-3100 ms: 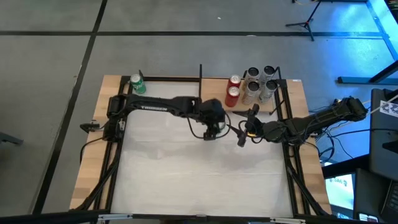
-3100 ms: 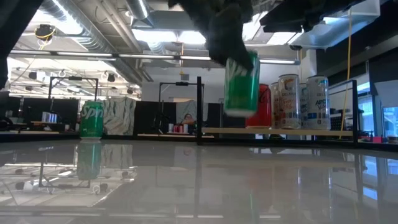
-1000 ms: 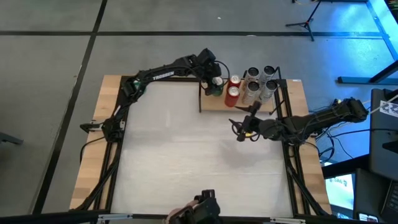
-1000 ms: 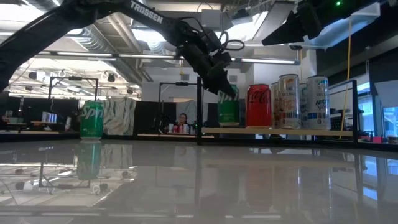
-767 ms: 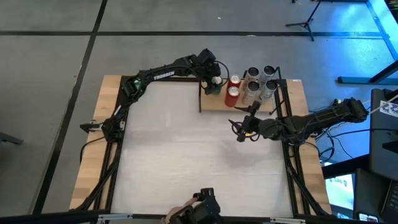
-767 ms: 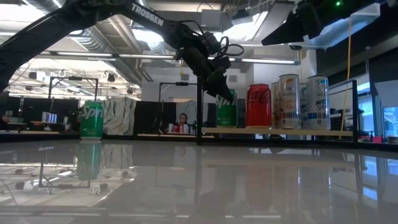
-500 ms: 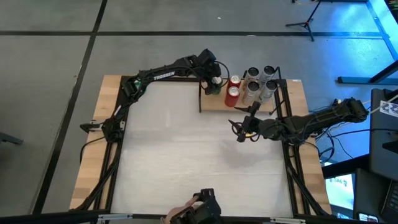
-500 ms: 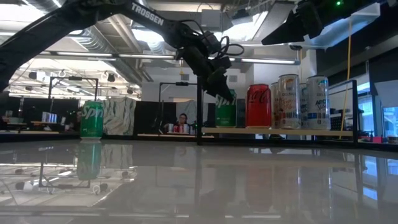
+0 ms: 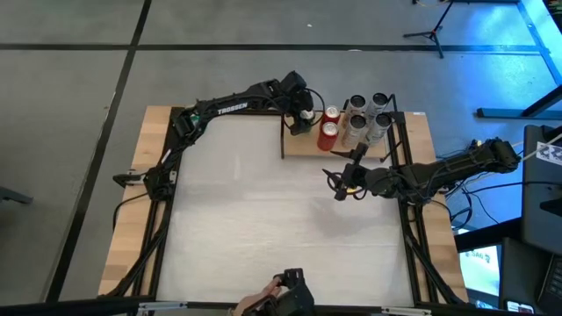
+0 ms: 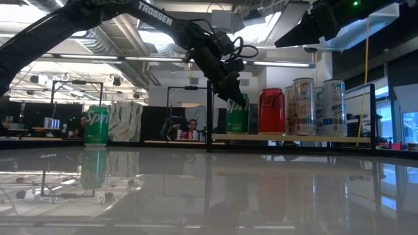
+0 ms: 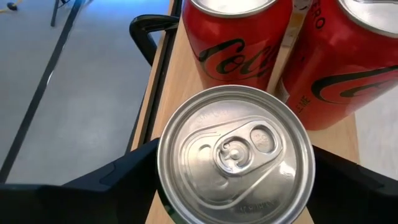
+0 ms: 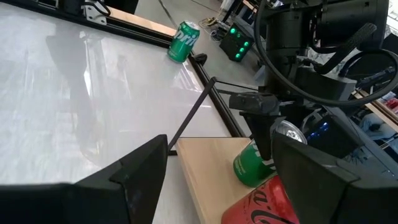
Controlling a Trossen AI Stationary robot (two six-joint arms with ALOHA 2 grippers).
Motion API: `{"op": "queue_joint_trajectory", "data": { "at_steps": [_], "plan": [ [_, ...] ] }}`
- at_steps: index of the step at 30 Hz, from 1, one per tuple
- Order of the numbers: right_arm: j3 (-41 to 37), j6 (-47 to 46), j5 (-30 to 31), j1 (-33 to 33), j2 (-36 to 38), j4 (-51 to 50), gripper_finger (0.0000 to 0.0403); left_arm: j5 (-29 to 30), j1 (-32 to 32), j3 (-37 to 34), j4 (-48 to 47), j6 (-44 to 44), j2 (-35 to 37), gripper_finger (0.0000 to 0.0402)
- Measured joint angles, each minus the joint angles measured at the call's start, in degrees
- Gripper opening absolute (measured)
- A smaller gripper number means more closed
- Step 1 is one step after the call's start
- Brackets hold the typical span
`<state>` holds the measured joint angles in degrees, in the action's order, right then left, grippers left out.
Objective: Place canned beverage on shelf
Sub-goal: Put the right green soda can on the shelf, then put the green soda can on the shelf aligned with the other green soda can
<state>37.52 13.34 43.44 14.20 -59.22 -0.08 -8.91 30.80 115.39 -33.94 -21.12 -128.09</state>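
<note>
The green can (image 10: 238,120) now stands upright on the shelf (image 9: 303,146), at its left end just beside the two red cola cans (image 9: 328,128), whereas a few seconds ago it was hanging in the air over the counter (image 9: 281,219). Over the last second the left tool (image 10: 234,99) has spread its fingers, so they stand wide on either side of the can rather than pinching it; the left wrist view shows the can's silver top between two dark fingers with the red cans close behind. This suggests the placing is essentially done and only the retreat remains. The right tool (image 9: 342,186) hangs wide and empty over the counter, near the shelf's front edge. A second green can (image 10: 96,125) stands far off at the counter's back left corner. Whether the left fingers still brush the can's sides is hard to judge, and the tall pale cans (image 9: 367,117) on the shelf show no readable labels.
</note>
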Motion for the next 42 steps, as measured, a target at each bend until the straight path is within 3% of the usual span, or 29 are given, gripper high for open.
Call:
{"op": "queue_joint_trajectory", "data": {
  "at_steps": [6, 16, 21, 29, 36, 42],
  "plan": [
    [0.0, 0.0, 0.0, 0.0, 0.0, 0.0, 0.0285, 0.0, 0.0, 0.0, 0.0, 0.0, 0.0, 0.033],
    [0.0, 0.0, 0.0, 0.0, 0.0, 0.0, 0.0285, 0.9, -0.1, 0.1, 0.0, 1.4, 0.2, 0.0397],
    [0.0, 0.0, 0.0, 0.0, 0.0, 0.0, 0.0285, 1.1, -0.2, 4.5, -3.7, 2.9, 0.3, 0.0398],
    [0.0, 0.0, -0.6, 0.0, 0.0, 0.0, 0.0285, 3.0, -0.5, 19.2, -18.8, 3.5, 0.3, 0.0396],
    [0.0, 0.0, -0.6, 0.0, 0.0, -0.1, 0.0285, 10.0, 0.8, 17.5, -27.4, 6.3, 8.3, 0.0396],
    [0.0, 0.0, -0.6, 0.0, 0.0, -0.2, 0.0285, 11.8, 3.8, 17.5, -39.1, 11.3, 13.8, 0.0396]
  ]
}}
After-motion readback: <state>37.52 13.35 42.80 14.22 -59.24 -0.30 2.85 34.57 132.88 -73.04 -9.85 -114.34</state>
